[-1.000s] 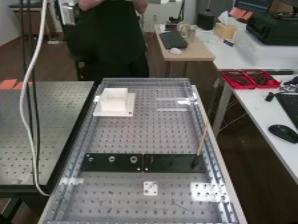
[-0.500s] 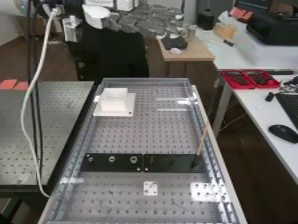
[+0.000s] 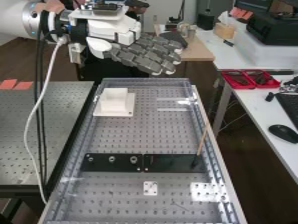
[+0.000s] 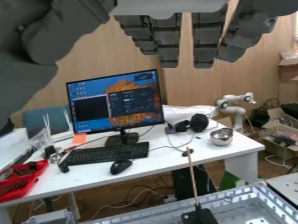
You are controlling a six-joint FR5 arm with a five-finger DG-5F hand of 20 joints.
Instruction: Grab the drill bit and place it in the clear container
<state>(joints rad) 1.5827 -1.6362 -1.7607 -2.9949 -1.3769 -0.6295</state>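
Hand [image 3: 138,52] with its straight fingers apart, upper middle of the frame.
Thin tan rod [image 3: 202,140] stands tilted at a black plate's [image 3: 163,165] right end, lower right.

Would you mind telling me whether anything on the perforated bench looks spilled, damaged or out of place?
Nothing stands out there: I see no spill or damage. The two black plates lie end to end, the white box sits on its base, and the thin rod rises above one plate.
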